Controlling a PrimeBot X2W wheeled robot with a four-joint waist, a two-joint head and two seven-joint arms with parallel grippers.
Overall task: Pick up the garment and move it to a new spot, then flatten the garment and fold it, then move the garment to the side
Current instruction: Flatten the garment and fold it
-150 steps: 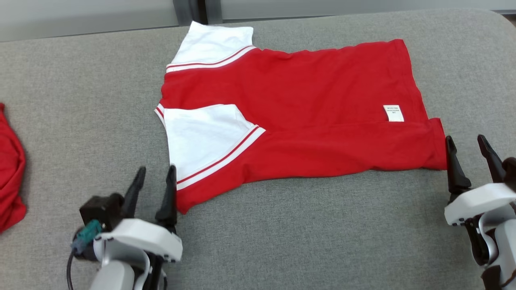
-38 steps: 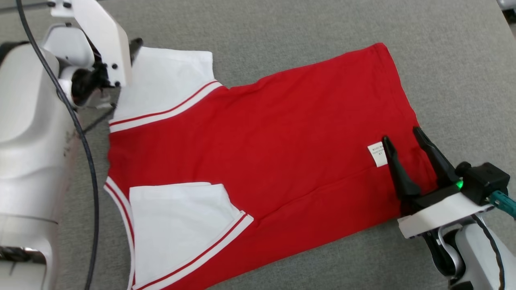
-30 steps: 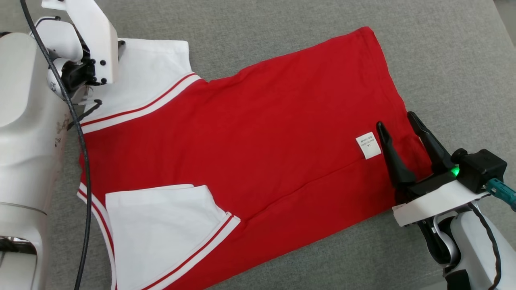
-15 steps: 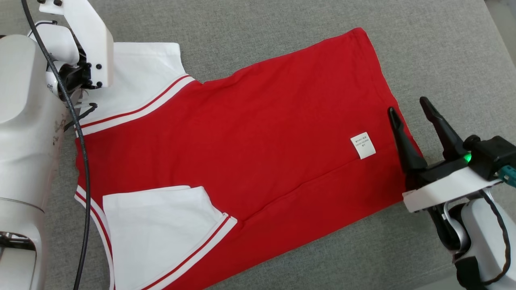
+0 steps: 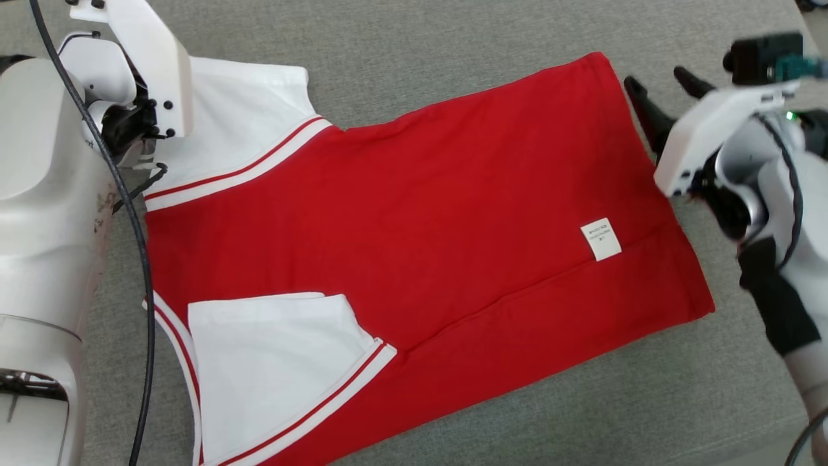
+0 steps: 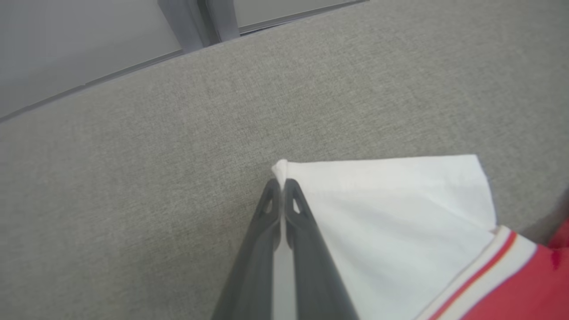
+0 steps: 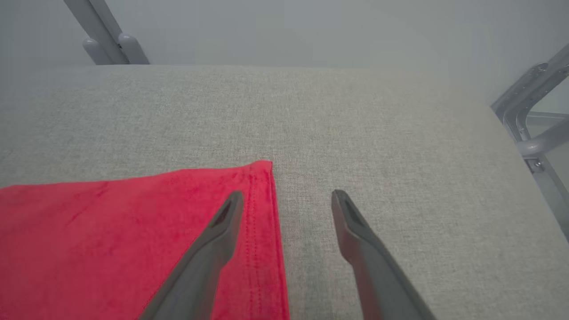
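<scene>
The garment (image 5: 414,213) is a red shirt with white sleeves, lying flat on the grey cushion (image 5: 453,39) with its lower edge folded over. In the left wrist view my left gripper (image 6: 281,182) is shut on the far corner of the white sleeve (image 6: 391,209). From the head, that arm's white wrist plate (image 5: 155,65) covers the same sleeve (image 5: 246,123). My right gripper (image 5: 660,84) stands open at the far right corner of the hem. Seen from the right wrist, this gripper (image 7: 288,194) has one finger over the red hem (image 7: 262,222) and the other over bare cushion.
A white label (image 5: 601,239) lies near the right hem. My left arm's bulky body and black cable (image 5: 139,259) fill the left edge. Grey metal frame bars (image 7: 533,111) stand past the cushion's right end. Bare cushion lies beyond and to the right of the shirt.
My right gripper has travelled, still open, from beside the label along the hem to the far right corner. My left gripper has shut on the sleeve corner. The camera has shifted a little.
</scene>
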